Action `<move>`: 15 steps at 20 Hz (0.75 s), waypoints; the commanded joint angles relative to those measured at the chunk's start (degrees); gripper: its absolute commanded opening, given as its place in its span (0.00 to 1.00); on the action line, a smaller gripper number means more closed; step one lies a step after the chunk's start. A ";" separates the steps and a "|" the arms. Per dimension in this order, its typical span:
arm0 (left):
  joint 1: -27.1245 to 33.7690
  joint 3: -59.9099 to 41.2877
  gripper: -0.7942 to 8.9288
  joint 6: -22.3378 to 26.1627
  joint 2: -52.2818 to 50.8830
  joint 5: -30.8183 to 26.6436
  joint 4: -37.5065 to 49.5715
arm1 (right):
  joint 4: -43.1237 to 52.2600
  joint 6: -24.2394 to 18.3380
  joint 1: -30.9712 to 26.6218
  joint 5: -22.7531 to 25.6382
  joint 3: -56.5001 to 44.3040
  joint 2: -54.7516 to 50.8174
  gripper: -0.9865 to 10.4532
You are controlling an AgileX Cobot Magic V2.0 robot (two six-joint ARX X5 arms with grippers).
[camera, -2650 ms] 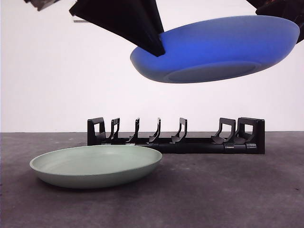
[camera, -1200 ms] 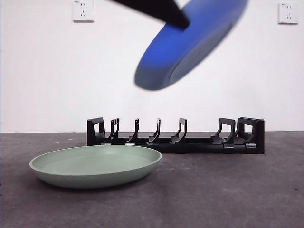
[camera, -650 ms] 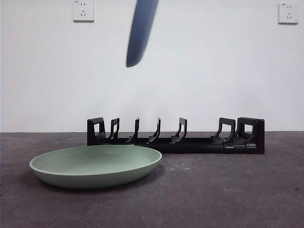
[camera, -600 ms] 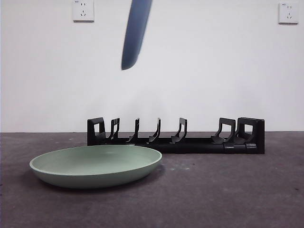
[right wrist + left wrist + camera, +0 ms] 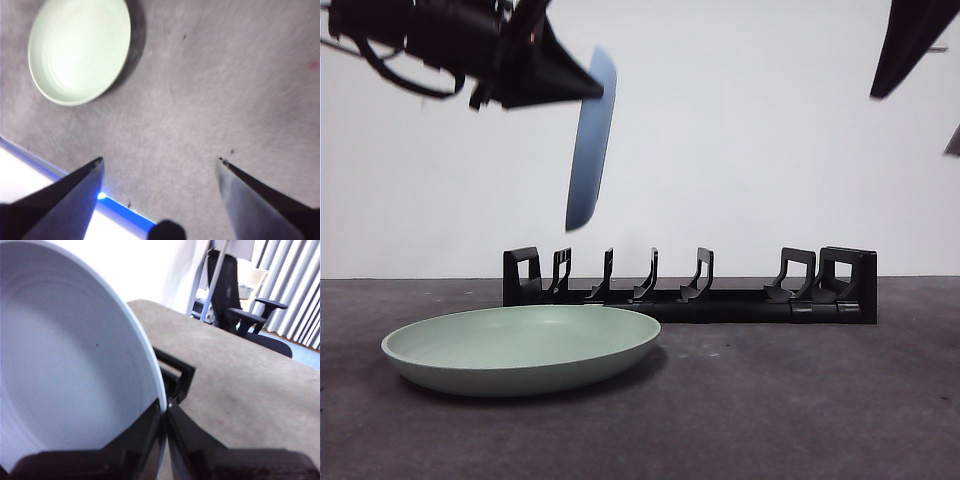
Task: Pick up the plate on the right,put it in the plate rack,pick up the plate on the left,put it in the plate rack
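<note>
The blue plate [image 5: 588,140] hangs upright, edge-on, above the left part of the plate rack [image 5: 690,290]. My left gripper [image 5: 592,90] comes in from the upper left, shut on the plate's top rim. In the left wrist view the jaws [image 5: 165,407] pinch the rim of the blue plate [image 5: 65,365], with a blocky end of the plate rack [image 5: 176,376] below. The green plate [image 5: 520,345] lies flat on the table at front left. My right gripper [image 5: 160,160] is open and empty, high above the table, with the green plate [image 5: 80,50] off to one side.
The dark grey table [image 5: 800,400] runs to a white wall behind the rack. The right arm [image 5: 910,40] shows as a black tip at the top right. A black office chair [image 5: 235,305] stands beyond the table's edge.
The blue plate has turned from flat to upright and come down toward the rack's left part. The left arm has come into view at upper left; the right arm has let go and drawn back.
</note>
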 commanded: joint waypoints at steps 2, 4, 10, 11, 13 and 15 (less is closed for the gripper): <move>0.61 0.11 0.07 -0.52 3.30 0.57 1.99 | 3.50 2.47 1.62 -0.20 -2.60 -0.02 0.42; 0.74 0.11 0.07 -0.52 4.68 0.59 2.51 | 5.03 3.34 2.47 -0.09 -3.19 -0.02 0.42; 0.74 0.11 0.07 -0.52 8.26 0.07 3.96 | 7.65 4.92 4.87 0.00 -3.23 -0.02 0.42; 0.74 0.11 0.07 -0.50 8.79 -0.07 3.91 | 7.87 4.92 5.18 0.02 -3.23 -0.02 0.42; 0.79 0.11 0.07 -0.48 9.68 -1.01 3.63 | 8.07 4.94 5.66 0.42 -3.23 -0.02 0.42; 0.96 0.11 0.07 -0.31 10.25 -1.49 3.30 | 8.11 4.96 6.01 1.01 -3.23 -0.02 0.42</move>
